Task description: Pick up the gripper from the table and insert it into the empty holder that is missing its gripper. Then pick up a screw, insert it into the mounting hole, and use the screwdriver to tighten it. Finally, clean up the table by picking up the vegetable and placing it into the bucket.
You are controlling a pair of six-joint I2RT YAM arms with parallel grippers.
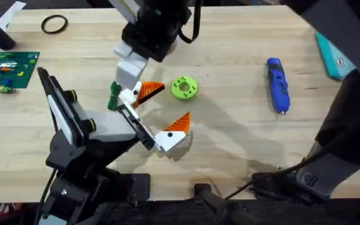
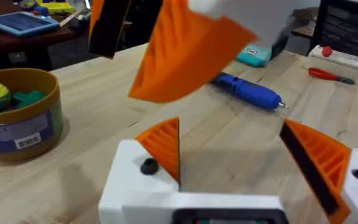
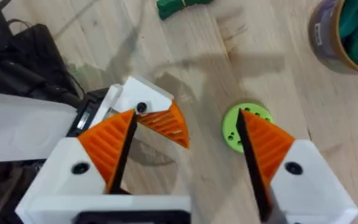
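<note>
Right claw point(image 3: 185, 118) is hovering spread wide and empty over one end of the holder point(image 1: 141, 124); the holder is already showing an orange finger at each end, so the screw step looks in hand; whether the dark hole is filled, cannot tell; left claw point(image 2: 230, 124) is gaping, gripping nothing; screwdriver point(image 1: 277, 84) is lying on the desk point(image 1: 230, 37) well apart, likely needed next; vegetable point(image 1: 113, 97) is lying beside the holder, not in the bucket point(image 2: 23, 130).
</note>
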